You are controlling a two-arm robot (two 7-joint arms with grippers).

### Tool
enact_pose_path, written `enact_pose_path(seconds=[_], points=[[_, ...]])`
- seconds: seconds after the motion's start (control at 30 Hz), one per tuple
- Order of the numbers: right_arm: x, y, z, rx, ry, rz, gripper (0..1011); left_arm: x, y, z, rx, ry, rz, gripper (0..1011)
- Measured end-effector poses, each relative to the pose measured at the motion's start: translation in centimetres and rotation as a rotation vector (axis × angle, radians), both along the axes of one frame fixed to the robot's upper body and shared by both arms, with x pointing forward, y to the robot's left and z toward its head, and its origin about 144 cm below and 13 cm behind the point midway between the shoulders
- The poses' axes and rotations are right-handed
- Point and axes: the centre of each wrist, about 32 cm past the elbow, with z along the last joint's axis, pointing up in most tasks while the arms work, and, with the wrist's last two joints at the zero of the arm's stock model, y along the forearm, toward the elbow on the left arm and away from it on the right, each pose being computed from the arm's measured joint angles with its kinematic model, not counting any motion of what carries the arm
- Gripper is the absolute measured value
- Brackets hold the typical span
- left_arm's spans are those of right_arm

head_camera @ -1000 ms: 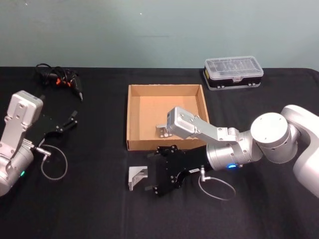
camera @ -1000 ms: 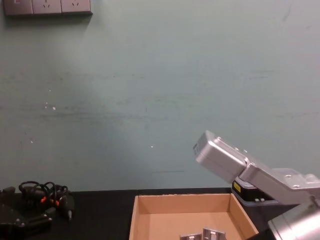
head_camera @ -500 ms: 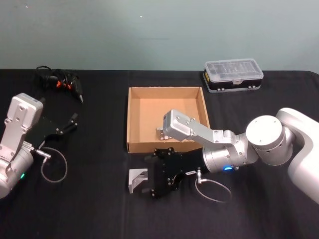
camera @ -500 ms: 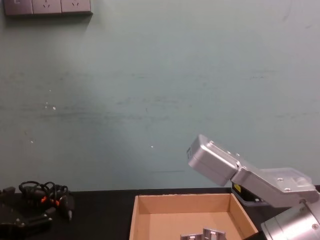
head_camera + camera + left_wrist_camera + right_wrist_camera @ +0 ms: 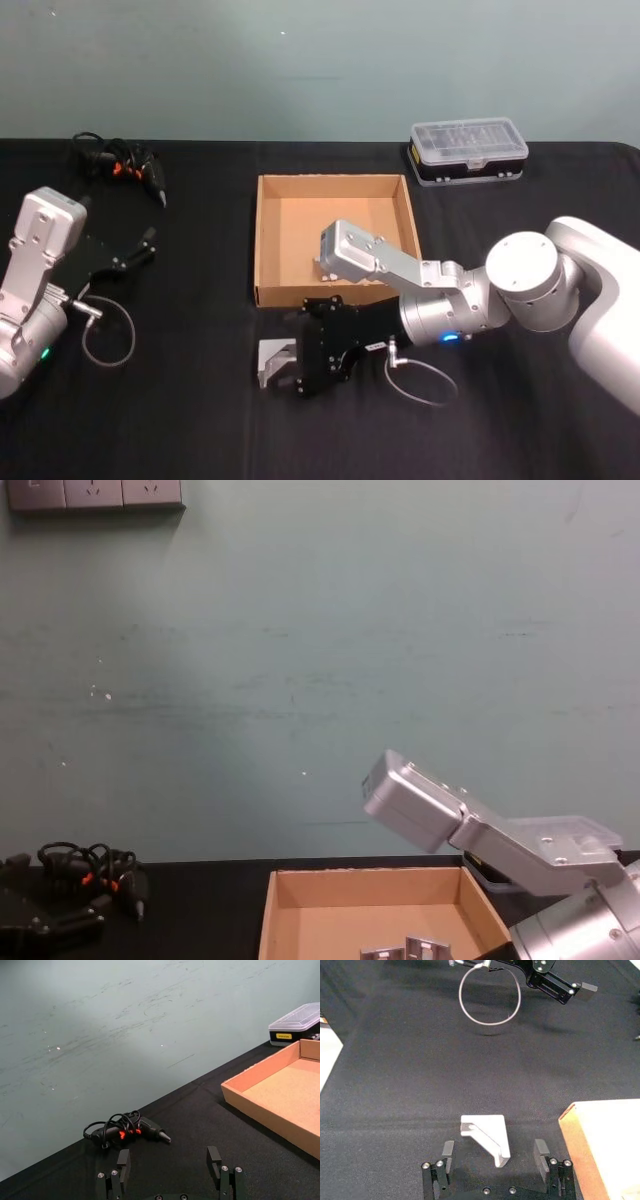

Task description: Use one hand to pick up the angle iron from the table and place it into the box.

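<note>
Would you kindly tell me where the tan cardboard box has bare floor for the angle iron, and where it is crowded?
The tan cardboard box is bare across its left side and along its back wall. Near the middle of the front wall it is crowded: grey metal brackets lie there, with the silver-grey right arm above.

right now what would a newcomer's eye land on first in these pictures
The eye goes first to the right end effector, open at the tip of its bulky silver arm. It straddles a small white angle iron lying on the black table, just in front of the tan box. The left end effector is parked, open, at the table's left.
</note>
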Motion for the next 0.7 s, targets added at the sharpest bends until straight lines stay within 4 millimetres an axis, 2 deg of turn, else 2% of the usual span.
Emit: enact_pose_path(seconds=[0.13, 0.7], points=[[0.06, 0.13, -0.05, 0.001, 0.001, -0.002, 947, 0.0, 0.0, 0.0, 0.0, 0.0, 0.0, 1000], [-0.05, 0.2, -0.02, -0.003, -0.005, -0.011, 448, 0.0, 0.0, 0.0, 0.0, 0.0, 0.0, 1000]])
